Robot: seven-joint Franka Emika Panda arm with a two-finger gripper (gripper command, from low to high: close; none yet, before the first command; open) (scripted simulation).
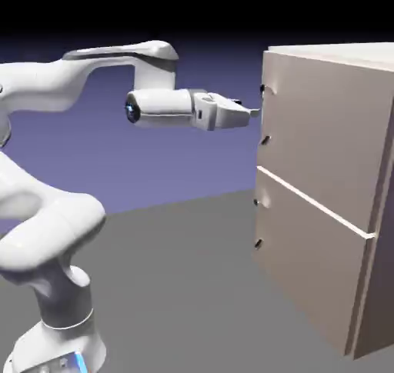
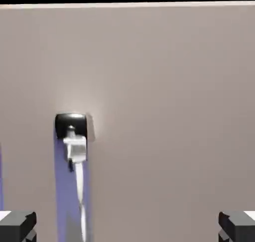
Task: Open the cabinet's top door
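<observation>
The beige cabinet point(image 1: 338, 53) stands at the exterior view's right. Its top door point(image 1: 323, 133) is flush and closed, above a pale seam. Two dark handle mounts point(image 1: 263, 88) sit along the door's left edge. My gripper point(image 1: 252, 111) reaches out level and sits right at that edge, between the two mounts. In the hand view the top door point(image 2: 164, 86) fills the picture. One dark mount point(image 2: 72, 124) shows left of centre, with a thin pale handle bar point(image 2: 79, 191) running down from it. My gripper point(image 2: 127, 228) is open, with nothing between its grey fingertips point(image 2: 18, 226); the handle lies nearer the left one.
The lower door point(image 1: 308, 271) below the seam carries its own two dark mounts point(image 1: 257, 202) on the same edge. Grey table surface point(image 1: 177, 287) stretches between the robot's base and the cabinet.
</observation>
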